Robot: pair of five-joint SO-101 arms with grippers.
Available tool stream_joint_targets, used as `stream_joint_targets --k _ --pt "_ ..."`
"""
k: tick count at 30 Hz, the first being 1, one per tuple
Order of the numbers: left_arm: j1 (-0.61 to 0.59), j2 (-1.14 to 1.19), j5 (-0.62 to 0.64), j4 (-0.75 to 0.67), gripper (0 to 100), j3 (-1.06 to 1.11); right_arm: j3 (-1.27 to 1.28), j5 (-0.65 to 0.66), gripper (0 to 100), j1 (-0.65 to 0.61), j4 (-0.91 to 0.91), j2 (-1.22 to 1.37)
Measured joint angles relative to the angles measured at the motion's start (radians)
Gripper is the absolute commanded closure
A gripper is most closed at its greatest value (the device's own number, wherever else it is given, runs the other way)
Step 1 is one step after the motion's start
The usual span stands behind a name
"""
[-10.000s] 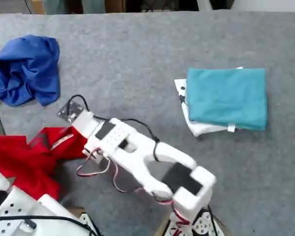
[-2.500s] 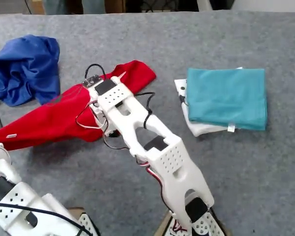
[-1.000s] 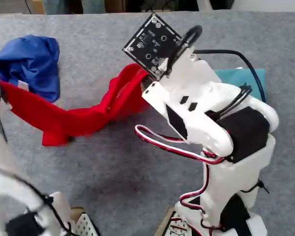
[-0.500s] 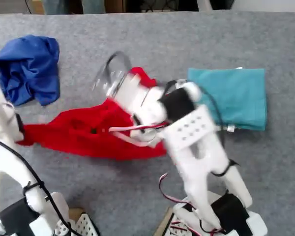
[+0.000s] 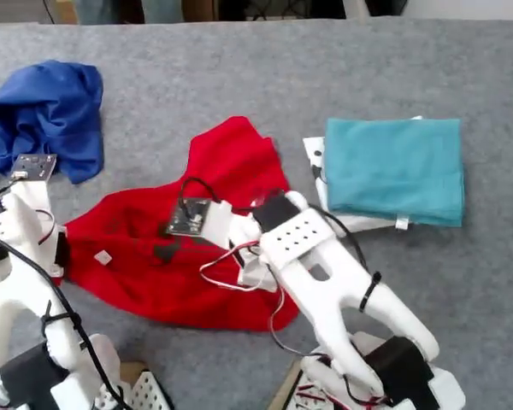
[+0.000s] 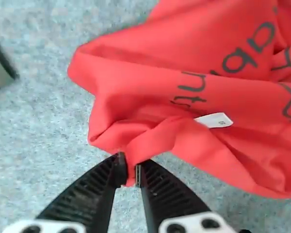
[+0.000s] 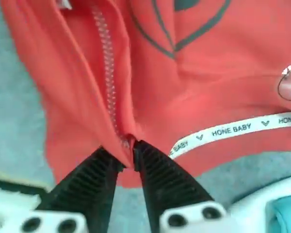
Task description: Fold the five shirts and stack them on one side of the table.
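Red shirt (image 5: 145, 282) is lying opened out but rumpled on the table (image 5: 239, 51), left of centre, with one lobe reaching up toward the far side. Left gripper (image 6: 130, 170) is sitting at the shirt's left edge, jaws clenched on a bunched fold of the cloth near a small white label (image 6: 212, 120). Right gripper (image 7: 128, 148) is sitting near the right edge of the garment, jaws clamped on the red fabric right at the end of a zipper seam (image 7: 106, 73), beside a printed ribbon tape (image 7: 233, 128). The cloth between the two pinch points is running roughly left to right across the near half of the table, and most of the shirt is lying beyond that line, away from the arms' bases. The stack, a teal shirt (image 5: 393, 171) folded on top of a white shirt (image 5: 346, 222), is sitting just beside the red shirt's right edge, so the right arm is looking like the nearer one to it; a blue shirt (image 5: 43, 120) is lying crumpled at the far left, nearer the left arm. Hard to make out: the right arm is covering the shirt's right side, the sleeves and hem are not separable in the wrinkles, and it is unclear whether the garment is lying face up or inside out.
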Motion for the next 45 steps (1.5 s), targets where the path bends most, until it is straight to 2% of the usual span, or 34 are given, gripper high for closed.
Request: stream_joint_targets --k 4,9,12,27,35,40,45 --pt "0.0 0.0 0.0 -0.002 97 0.0 0.052 0.0 96.6 0.009 -0.094 0.0" --pt "0.0 0.0 0.0 -0.002 97 0.0 0.054 -0.044 81.6 0.014 -0.13 0.0" --pt "0.0 0.0 0.0 -0.002 97 0.0 0.052 -0.087 76.7 0.014 -0.132 0.0" --pt "0.0 0.0 0.0 -0.002 97 0.0 0.005 -0.109 76.6 0.014 -0.173 0.02" --pt "0.0 0.0 0.0 -0.002 97 0.0 0.005 -0.253 76.6 0.014 -0.287 0.242" --pt "0.0 0.0 0.0 -0.002 97 0.0 -0.008 -0.265 76.6 0.015 -0.273 0.27" --pt "0.0 0.0 0.0 -0.002 97 0.0 -0.071 -0.308 76.6 0.021 -0.146 0.259"
